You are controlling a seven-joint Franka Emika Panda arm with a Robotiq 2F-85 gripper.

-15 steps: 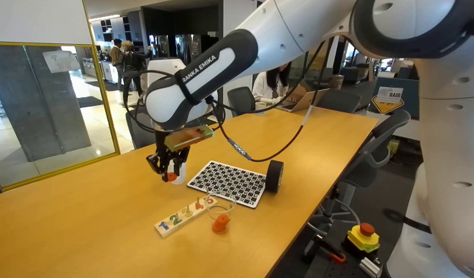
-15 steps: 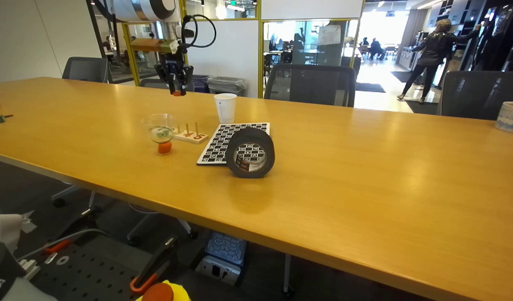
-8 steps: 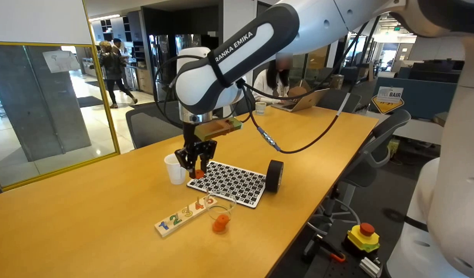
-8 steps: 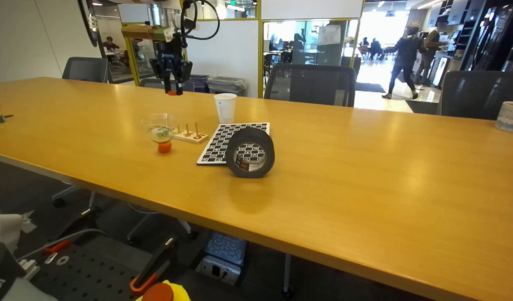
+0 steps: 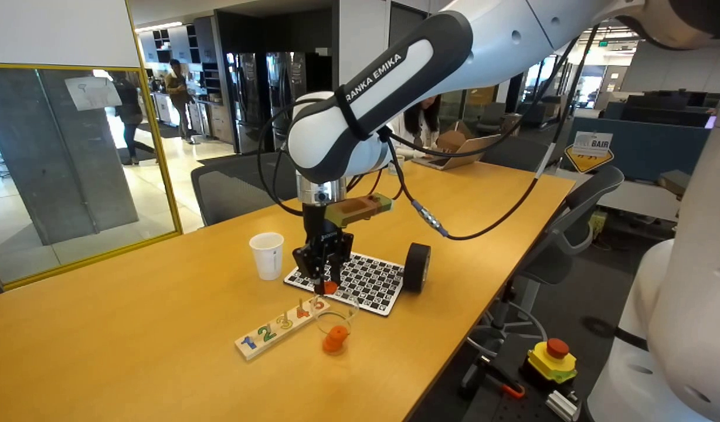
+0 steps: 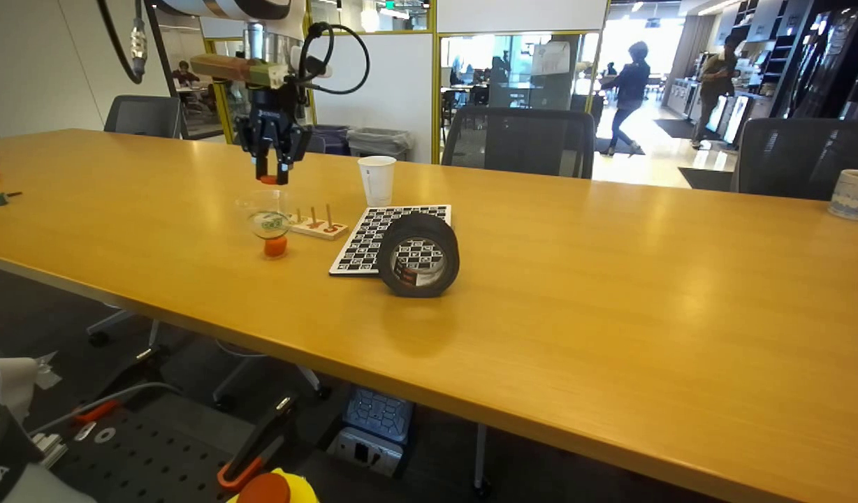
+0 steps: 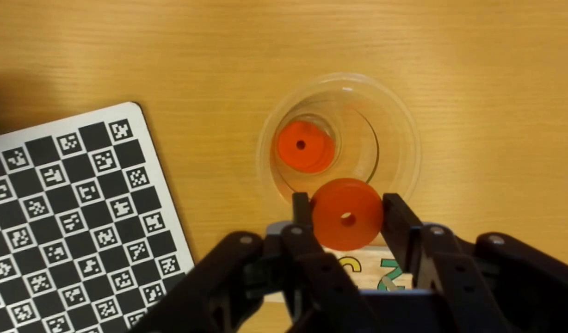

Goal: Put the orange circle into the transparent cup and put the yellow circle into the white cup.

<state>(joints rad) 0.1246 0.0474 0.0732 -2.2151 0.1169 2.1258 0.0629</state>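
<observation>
Gripper [image 6: 272,176]: grasped the orange circle [image 7: 347,199] between its jaws.
Orange circle: hung above the rim of the transparent cup [image 7: 358,138].
Transparent cup: stood on the table [image 5: 160,351], orange pieces [image 7: 309,156] in its bottom.
White cup [image 5: 267,258]: stood upright beside the checkered board [image 5: 374,281].
Number strip [image 5: 275,332]: lay near the transparent cup.

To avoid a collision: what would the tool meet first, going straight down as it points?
Probably the transparent cup, below the tool and its held orange circle; whether rim or opening comes first, depth leaves unclear.
</observation>
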